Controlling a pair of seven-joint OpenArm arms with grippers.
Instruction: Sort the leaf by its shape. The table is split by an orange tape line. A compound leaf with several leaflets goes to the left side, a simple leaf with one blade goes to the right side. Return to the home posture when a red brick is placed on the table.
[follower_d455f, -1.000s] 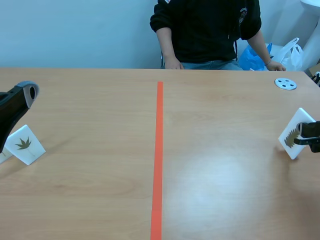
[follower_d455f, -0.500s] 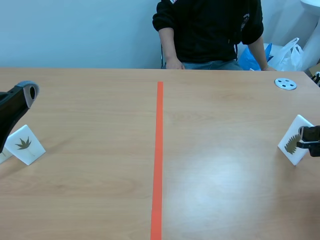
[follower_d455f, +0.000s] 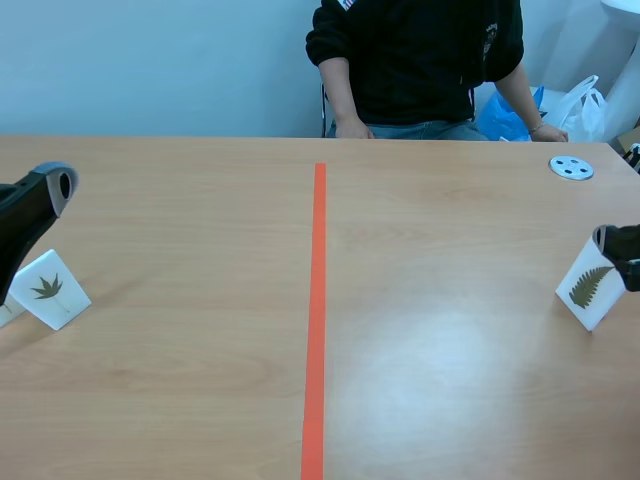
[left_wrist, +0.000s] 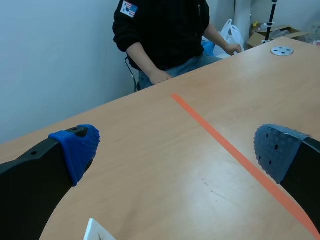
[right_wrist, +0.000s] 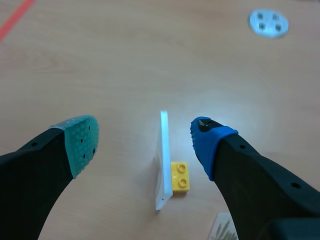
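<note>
Right tool (right_wrist: 144, 141) is released, straddling 1 white fern-leaf card (right_wrist: 163, 160) that stands on edge, untouched. Left tool (left_wrist: 175, 150) is released too, above the counter (follower_d455f: 200, 380).

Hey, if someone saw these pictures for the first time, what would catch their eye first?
The orange tape line running down the middle of the table, with a person in black seated at its far end. Next, two white leaf cards standing at opposite edges: the left card beside the left arm, the right card between the open right gripper's fingers, propped by a yellow brick.
</note>
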